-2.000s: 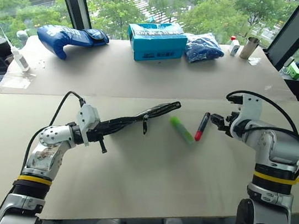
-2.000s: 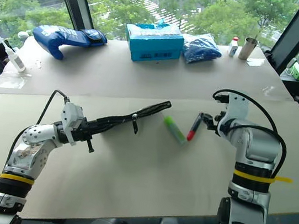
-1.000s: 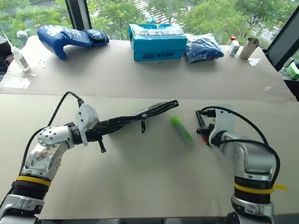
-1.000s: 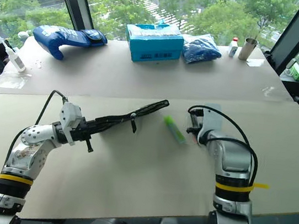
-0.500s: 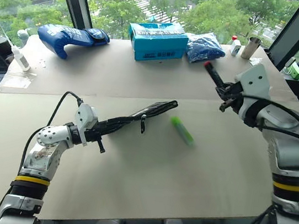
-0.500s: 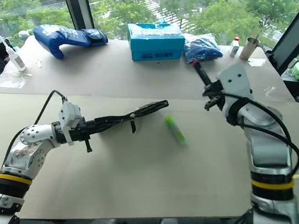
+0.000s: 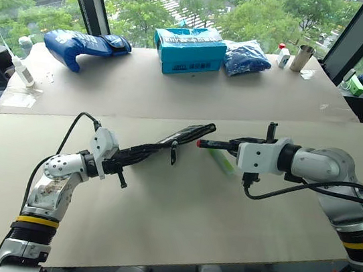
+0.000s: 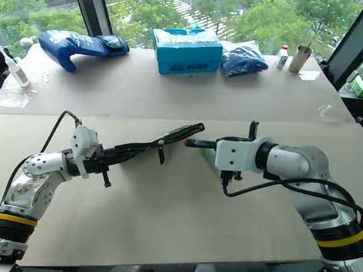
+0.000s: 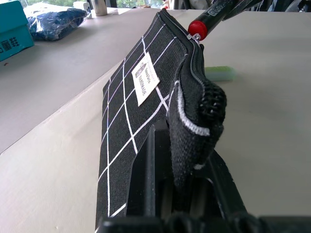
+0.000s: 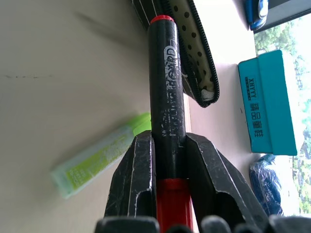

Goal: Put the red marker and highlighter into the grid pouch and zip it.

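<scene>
**Marker tip at the mouth of the held pouch**

The left gripper (image 7: 125,163) is clamped tight on one end of the grid pouch (image 7: 167,142), holding it off the surface (image 7: 178,210) so that the pouch reaches away from the fingers, edge-up, toward the right arm. In the left wrist view the black fabric with white grid lines and its small white label (image 9: 145,79) runs straight out ahead of the gripper, the zipper edge uppermost, and the fabric nearest the fingers is bunched and folded over between them.

The right gripper (image 7: 229,145) grips the red marker (image 7: 215,143), its two black fingers closed narrowly around the barrel. The marker points level out of the gripper toward the pouch. In the right wrist view the black section of the barrel extends beyond the fingertips, with a red rim at the far tip, and that tip lies just beside the open edge of the pouch, whose dotted pale lining (image 10: 190,53) shows. Whether the tip is actually inside the opening I cannot tell. From the left wrist view the red tip sits right at the far end of the zipper line.

The highlighter (image 7: 220,160) lies flat on the surface just below and beside the right gripper, apart from the pouch, held by nothing
</scene>
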You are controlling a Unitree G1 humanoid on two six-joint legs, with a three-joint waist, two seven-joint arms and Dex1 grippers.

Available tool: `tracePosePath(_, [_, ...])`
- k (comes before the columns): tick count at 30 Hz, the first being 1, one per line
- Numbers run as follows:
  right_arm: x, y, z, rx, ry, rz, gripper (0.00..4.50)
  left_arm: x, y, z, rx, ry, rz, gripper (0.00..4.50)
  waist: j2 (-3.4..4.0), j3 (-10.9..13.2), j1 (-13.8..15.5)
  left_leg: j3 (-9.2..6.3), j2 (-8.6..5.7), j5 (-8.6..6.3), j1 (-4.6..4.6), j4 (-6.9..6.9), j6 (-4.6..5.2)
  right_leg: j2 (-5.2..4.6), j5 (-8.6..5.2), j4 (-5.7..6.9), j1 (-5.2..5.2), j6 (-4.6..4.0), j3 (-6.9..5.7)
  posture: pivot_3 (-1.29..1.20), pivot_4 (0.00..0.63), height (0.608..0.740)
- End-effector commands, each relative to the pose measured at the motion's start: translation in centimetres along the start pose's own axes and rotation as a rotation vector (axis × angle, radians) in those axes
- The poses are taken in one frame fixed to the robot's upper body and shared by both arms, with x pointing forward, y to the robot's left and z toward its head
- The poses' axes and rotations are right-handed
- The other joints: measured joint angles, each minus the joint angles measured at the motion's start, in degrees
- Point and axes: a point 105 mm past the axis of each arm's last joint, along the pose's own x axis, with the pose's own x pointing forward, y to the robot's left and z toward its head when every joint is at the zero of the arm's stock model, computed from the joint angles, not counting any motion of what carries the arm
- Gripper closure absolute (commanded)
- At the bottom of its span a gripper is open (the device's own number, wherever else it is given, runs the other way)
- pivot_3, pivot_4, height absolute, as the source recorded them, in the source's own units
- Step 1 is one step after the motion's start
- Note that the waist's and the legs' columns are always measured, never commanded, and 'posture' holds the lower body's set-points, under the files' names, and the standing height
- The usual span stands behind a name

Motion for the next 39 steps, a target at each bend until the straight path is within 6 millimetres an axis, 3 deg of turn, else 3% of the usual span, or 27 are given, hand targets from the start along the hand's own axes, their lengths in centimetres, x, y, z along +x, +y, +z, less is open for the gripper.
tracePosePath(1, [-1.1, -2.1, 0.6, -0.05, -0.012, -0.064, 3.98, 0.0, -0.1, 0.8, 0.03, -0.012, -0.016, 4.5, 0.0, 0.0, 0.02, 0.0, -0.01, 0.0, 0.0, 0.0, 0.0, 0.0, 0.0, 0.0, 0.0, 0.0, 0.0, 0.0, 0.15, 0.74])
tracePosePath(6, [-1.3, -2.4, 0.8, -0.035, -0.029, -0.061, 3.98, 0.1, -0.2, 0.7, 0.03, -0.008, -0.023, 4.5, 0.0, 0.0, 0.03, 0.01, 0.0, 0.0, 0.0, 0.0, 0.0, 0.0, 0.01, 0.0, 0.0, 0.0, 0.0, 0.0, 0.15, 0.74])
tracePosePath(9, [-1.6, -2.9, -0.2, -0.051, 0.018, -0.071, 3.98, 0.1, -0.2, 0.6, 0.03, -0.009, -0.024, 4.5, 0.0, 0.0, 0.0, 0.06, 0.01, 0.0, 0.01, 0.0, 0.0, 0.01, 0.01, 0.0, 0.0, 0.0, 0.0, 0.0, 0.15, 0.74])
tracePosePath(22, [0.5, -2.3, -0.7, -0.109, 0.029, -0.051, 3.98, 0.2, -0.6, 0.5, 0.032, -0.007, -0.034, 4.5, 0.0, 0.0, -0.04, 0.55, 0.21, 0.0, 0.01, -0.01, 0.0, 0.03, 0.05, -0.01, -0.01, -0.04, 0.0, 0.0, 0.15, 0.74])
tracePosePath(31, [3.9, 0.5, 2.6, -0.362, -0.084, 0.058, 3.98, 0.4, -0.6, 0.5, 0.033, -0.005, -0.044, 4.5, 0.0, 0.0, -0.16, 0.65, 0.44, 0.0, 0.01, -0.02, 0.0, 0.23, 0.12, 0.0, -0.04, -0.13, -0.03, 0.0, 0.15, 0.74])
tracePosePath(39, [6.6, 1.0, 5.1, -0.52, -0.194, 0.025, 3.98, 0.5, -0.7, 0.6, 0.031, -0.01, -0.052, 4.5, 0.0, 0.0, -0.21, 0.72, 0.66, -0.02, 0.01, -0.02, -0.04, 0.53, 0.34, -0.01, -0.03, -0.25, -0.02, 0.0, 0.15, 0.74])
